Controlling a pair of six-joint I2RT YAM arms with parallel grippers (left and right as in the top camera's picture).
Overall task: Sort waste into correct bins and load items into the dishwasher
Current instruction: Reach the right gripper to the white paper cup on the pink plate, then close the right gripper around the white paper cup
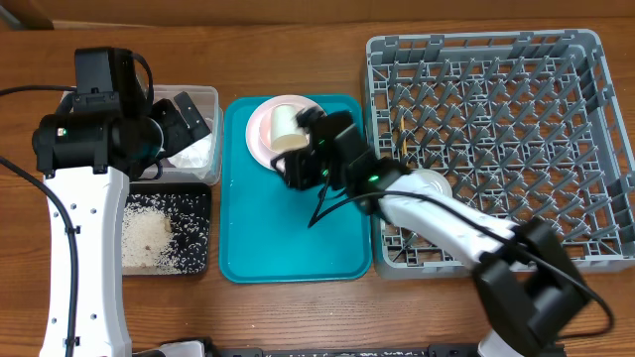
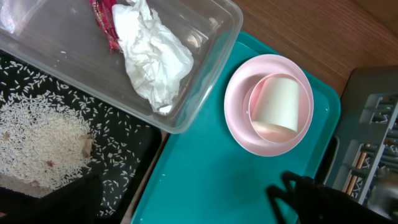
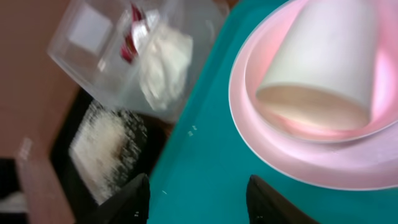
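Note:
A cream cup (image 1: 288,124) lies on its side in stacked pale pink dishes (image 1: 258,131) at the back of the teal tray (image 1: 288,238). My right gripper (image 1: 296,164) is open and empty just in front of the dishes; the right wrist view shows its fingers (image 3: 202,196) over bare tray near the pink rim (image 3: 298,162). My left gripper (image 1: 184,117) hovers open over the clear tub (image 1: 205,96), which holds white tissue (image 2: 152,53) and a red wrapper (image 2: 106,22). Rice (image 1: 149,238) lies in the black tray (image 1: 195,203). A white bowl (image 1: 437,182) sits in the grey rack (image 1: 556,119).
The rack stands right of the teal tray, touching its edge. Thin brown sticks (image 2: 359,163), likely the chopsticks, lie in the rack's near-left part. The tub sits behind the black tray, both left of the teal tray. The right arm stretches across the rack's front left corner.

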